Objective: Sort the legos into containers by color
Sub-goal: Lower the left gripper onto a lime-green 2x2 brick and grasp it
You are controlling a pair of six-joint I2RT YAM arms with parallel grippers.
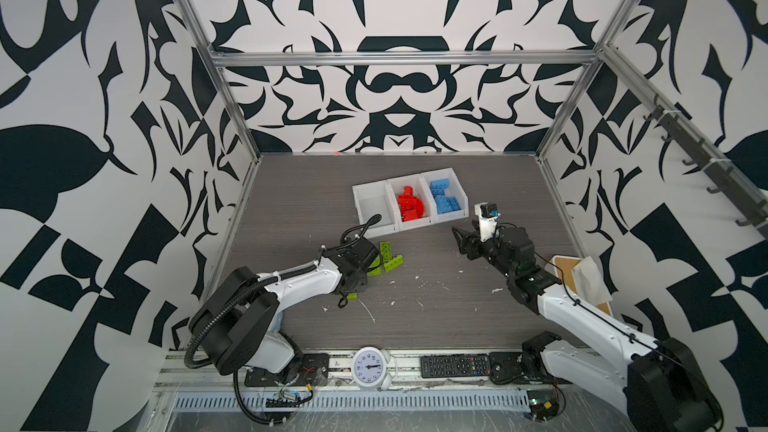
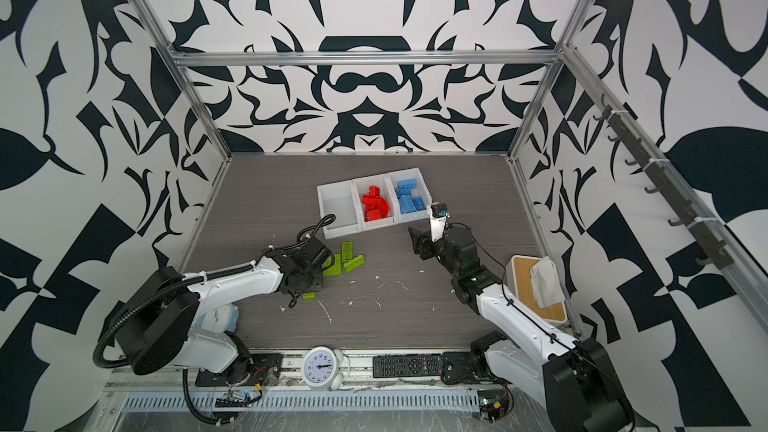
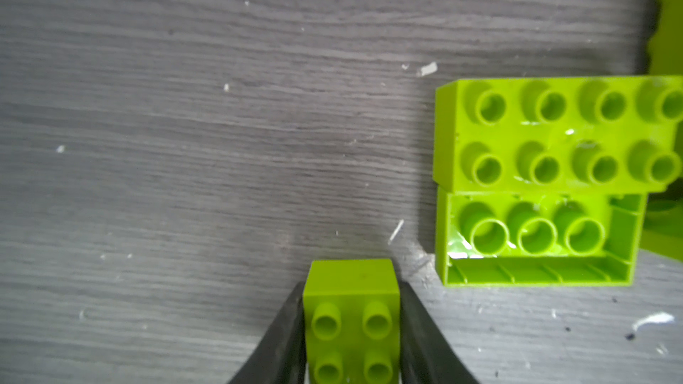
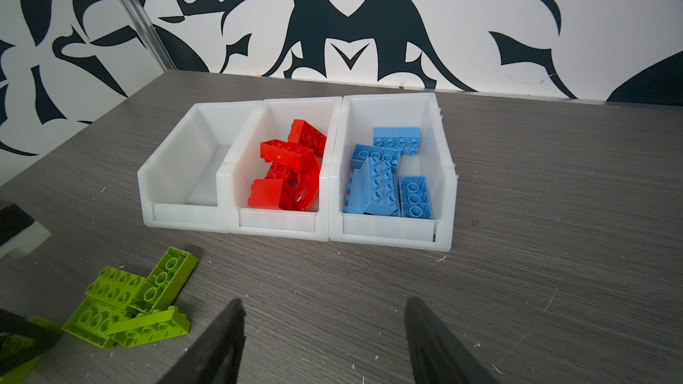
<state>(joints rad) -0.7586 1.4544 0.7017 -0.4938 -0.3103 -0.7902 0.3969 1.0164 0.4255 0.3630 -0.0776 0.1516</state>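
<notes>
- Top views: three joined white bins point(image 1: 365, 201) sit mid table point(image 1: 436, 313). The middle bin holds red bricks point(image 1: 409, 206), the right-end bin blue bricks point(image 1: 446, 199). Loose green bricks point(image 1: 390, 257) lie on the table in front of the bins, next to the left arm point(image 1: 299, 280).
- Left wrist: left jaws clamped on a small green brick point(image 3: 351, 308), studs facing the camera. Two bigger green bricks point(image 3: 554, 134) lie just beside it, touching each other.
- Right wrist: right jaws apart over bare table in front of the bins. The green pile is off to one side.
</notes>
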